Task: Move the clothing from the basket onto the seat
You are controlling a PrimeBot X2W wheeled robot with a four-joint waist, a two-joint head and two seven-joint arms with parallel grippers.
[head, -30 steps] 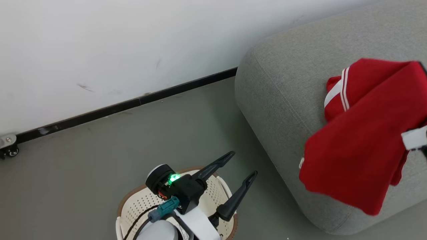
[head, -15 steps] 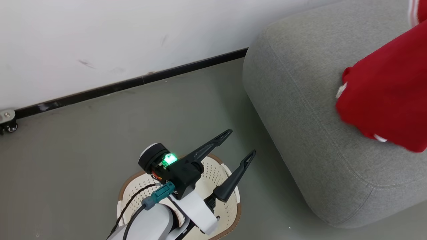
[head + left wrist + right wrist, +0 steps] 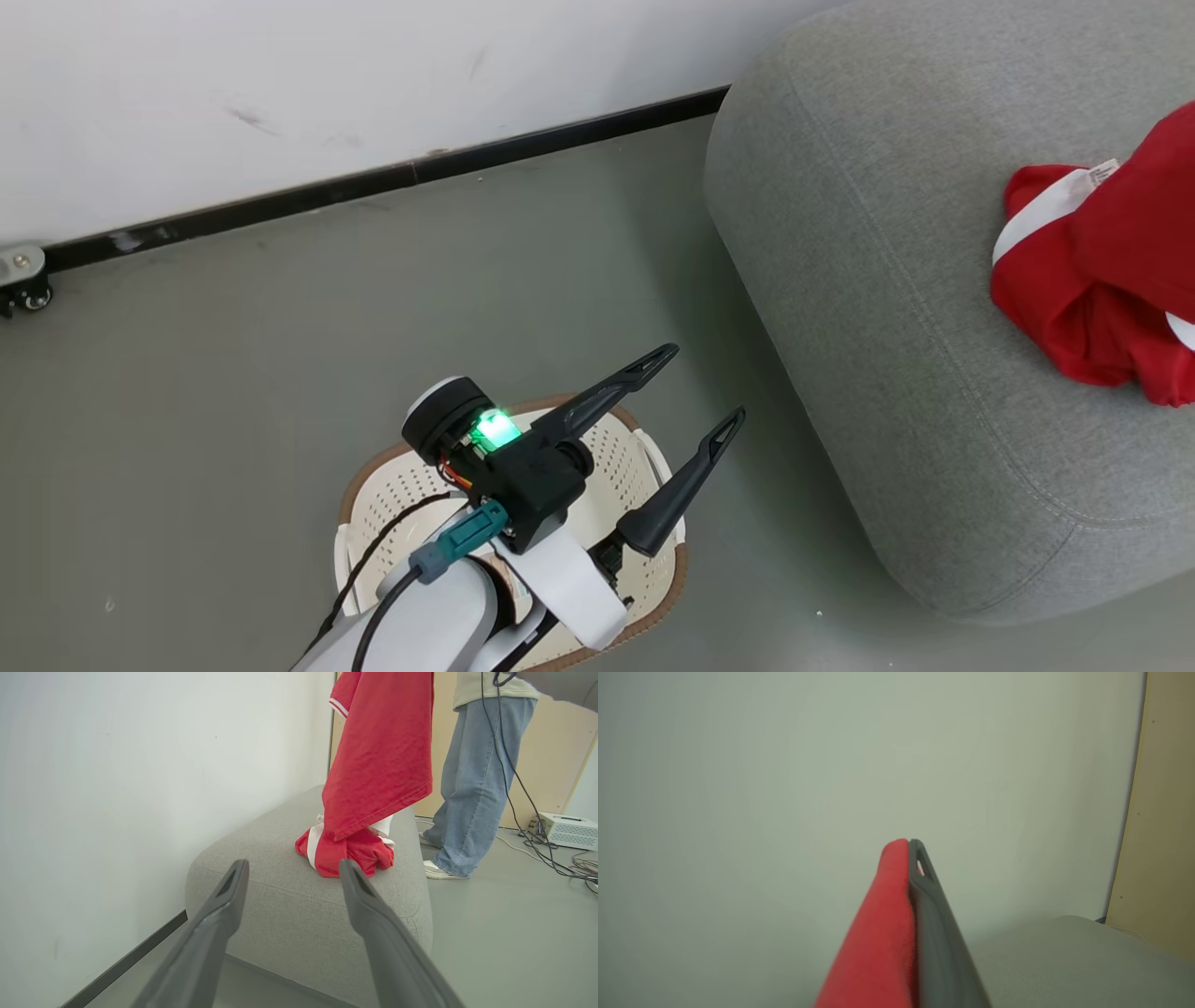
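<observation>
My right gripper (image 3: pixel 908 847) is shut on the red clothing (image 3: pixel 882 928), with fabric pressed against its dark finger (image 3: pixel 927 905). In the left wrist view the clothing (image 3: pixel 378 765) hangs above the grey seat (image 3: pixel 280 882). Its lower edge meets a bunched red heap with white stripes (image 3: pixel 345 854) lying on the seat. I cannot tell whether heap and hanging cloth are one piece. The head view shows the clothing (image 3: pixel 1092 280) on the seat (image 3: pixel 887 280) at the right edge. My left gripper (image 3: pixel 695 392) stands open and holds nothing above the cream basket (image 3: pixel 359 485), its arm covering much of the inside.
A white wall with a dark baseboard (image 3: pixel 373 177) runs behind the basket and seat. A person in jeans (image 3: pixel 472 774) stands beyond the seat's far end. A white box (image 3: pixel 567 830) and loose cables (image 3: pixel 537 849) lie on the grey floor there.
The head camera has shifted. The hanging red clothing has gone right and up, and its lower part now lies bunched on the seat. My left gripper stays open over the basket.
</observation>
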